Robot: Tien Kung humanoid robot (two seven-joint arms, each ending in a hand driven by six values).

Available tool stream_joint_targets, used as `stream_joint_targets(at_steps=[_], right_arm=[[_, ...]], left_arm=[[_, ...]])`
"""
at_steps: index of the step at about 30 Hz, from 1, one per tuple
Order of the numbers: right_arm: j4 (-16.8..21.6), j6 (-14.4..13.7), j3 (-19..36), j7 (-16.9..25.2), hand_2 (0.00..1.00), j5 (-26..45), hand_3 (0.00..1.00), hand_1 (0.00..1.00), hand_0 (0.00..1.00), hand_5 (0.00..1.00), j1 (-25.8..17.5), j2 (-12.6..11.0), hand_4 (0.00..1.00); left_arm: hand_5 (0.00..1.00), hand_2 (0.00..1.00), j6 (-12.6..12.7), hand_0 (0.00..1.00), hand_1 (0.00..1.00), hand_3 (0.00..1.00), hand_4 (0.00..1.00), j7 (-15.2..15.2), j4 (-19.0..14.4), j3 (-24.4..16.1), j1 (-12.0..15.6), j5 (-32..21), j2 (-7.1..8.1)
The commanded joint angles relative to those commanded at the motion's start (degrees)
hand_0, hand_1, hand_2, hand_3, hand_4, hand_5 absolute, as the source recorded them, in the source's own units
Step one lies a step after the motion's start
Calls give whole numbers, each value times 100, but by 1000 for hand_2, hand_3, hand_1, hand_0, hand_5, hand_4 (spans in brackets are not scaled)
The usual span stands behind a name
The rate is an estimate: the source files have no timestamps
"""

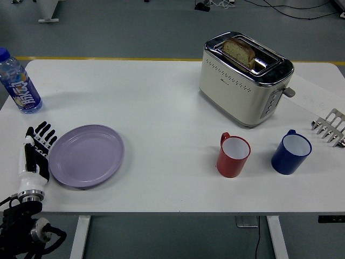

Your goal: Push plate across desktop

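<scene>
Resting beside the plate

Left hand (35, 154) lies flat, fingers straight and empty, just left of the purple plate (87, 155) near the table's (161, 113) near-left edge.

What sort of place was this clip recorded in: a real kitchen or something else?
Probably a lab or workshop test bench laid out with kitchen props, not a kitchen. A plain white table stands on a bare grey floor with a yellow line and loose cables; a toaster and plate sit on it.
</scene>
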Motion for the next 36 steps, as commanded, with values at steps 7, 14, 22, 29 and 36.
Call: stream_joint_targets(at_steps=[7, 14, 22, 29, 36], right_arm=[[3, -3, 14, -7, 682, -16, 600, 553, 565, 305, 6, 4, 306], [3, -10, -3, -10, 682, 3, 600, 552, 565, 305, 8, 2, 305], [3, 0, -16, -7, 682, 0, 600, 552, 565, 307, 5, -4, 304], [9, 0, -16, -18, 683, -2, 600, 552, 565, 307, -17, -3, 304], [13, 7, 0, -26, 682, -28, 600, 552, 565, 311, -48, -5, 302]], left_arm=[[998, 845, 32, 809, 827, 755, 543, -41, -43, 93, -15, -97, -50], [998, 846, 49, 808, 826, 755, 543, -60, -65, 175, -7, -116, -75], [998, 846, 89, 807, 826, 758, 542, -90, -87, 256, -57, -282, -101], [998, 846, 93, 805, 826, 760, 539, -112, -81, 393, -54, -357, -101], [998, 846, 89, 804, 825, 760, 538, -110, -83, 496, -72, -328, -101]])
